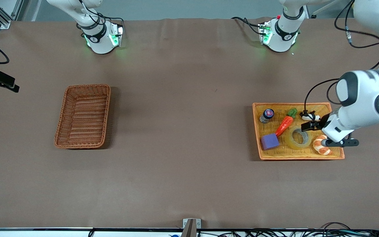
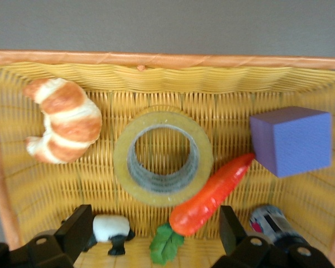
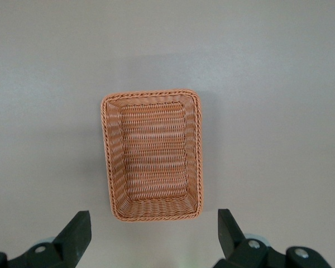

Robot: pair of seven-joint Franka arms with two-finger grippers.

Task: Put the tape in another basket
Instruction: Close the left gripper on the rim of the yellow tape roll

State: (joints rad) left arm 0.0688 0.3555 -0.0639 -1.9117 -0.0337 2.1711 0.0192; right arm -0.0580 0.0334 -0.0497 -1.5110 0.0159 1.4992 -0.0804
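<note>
- The tape (image 1: 297, 138) lies flat in my yellow tray (image 1: 336, 155), which sits toward the left arm's end of the table, roughly midway between the robots' edge and the camera's edge. It is untouched, so I judge the move not yet begun.
- My left gripper (image 2: 153, 234) hangs over the tray, fingers spread wide and empty, the roll's ring showing between them in the left wrist view.
- The carrot (image 1: 285, 124) is my main worry: its orange body lies against the roll's rim, on the side toward the robots' edge. A finger (image 2: 78, 229) coming down there could land on the carrot, or pinch it with the tape and drag it out.
- The croissant (image 1: 321, 145) sits just beside the roll toward the table's end, and the purple block (image 1: 269, 141) near it toward the table's middle. A wide approach could nudge either one.
- The small panda figure (image 1: 309, 116) and the little bottle (image 1: 267, 115) lie nearer the robots' edge of the tray, close to where my fingers hang.
- The tape looks smooth and rounded, so I expect a shallow grip on the rim could slip.
- The basket (image 1: 83, 116) stands well apart, toward the right arm's end, empty. That is a long carry across the table.
- My right gripper (image 3: 153, 234) waits high over that basket, fingers wide and holding nothing.
</note>
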